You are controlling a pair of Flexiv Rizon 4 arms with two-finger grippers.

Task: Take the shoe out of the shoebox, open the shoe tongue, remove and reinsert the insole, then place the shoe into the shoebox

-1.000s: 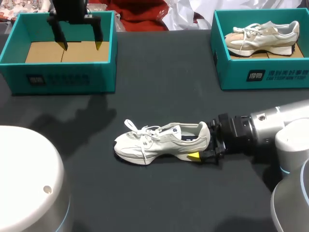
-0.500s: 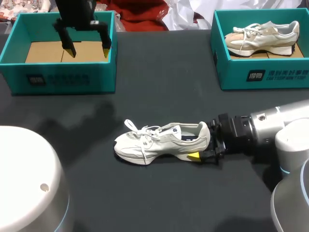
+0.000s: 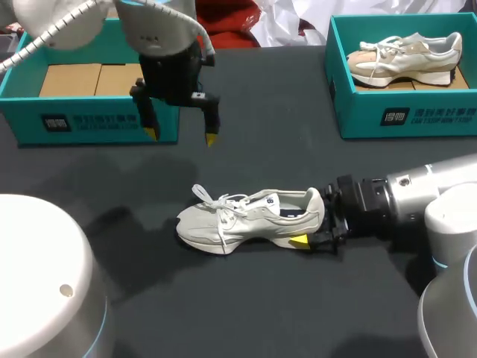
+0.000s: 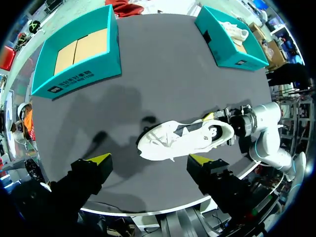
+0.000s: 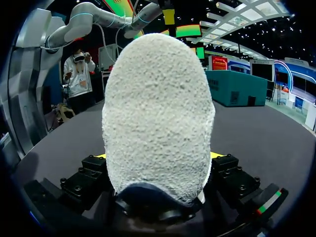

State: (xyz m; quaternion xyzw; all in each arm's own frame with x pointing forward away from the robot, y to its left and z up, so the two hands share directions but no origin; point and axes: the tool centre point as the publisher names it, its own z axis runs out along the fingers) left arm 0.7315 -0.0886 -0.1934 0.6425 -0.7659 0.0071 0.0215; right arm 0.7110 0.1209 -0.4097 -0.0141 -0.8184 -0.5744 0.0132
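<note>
Lowering your left gripper (image 3: 181,136), wide open and empty above the table (image 3: 261,134), onto the tongue (image 3: 262,200) may snag the laces (image 3: 220,205). The shoe (image 3: 250,216) lies on its sole mid-table, heel clamped by your right gripper (image 3: 311,222); pull hard and it twists free.

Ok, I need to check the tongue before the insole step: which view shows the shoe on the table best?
The head view: the shoe appears whole, side-on, laces, tongue and collar visible. The left wrist view also shows it whole, ahead of the left gripper. The right wrist view shows only its heel, up close.
</note>
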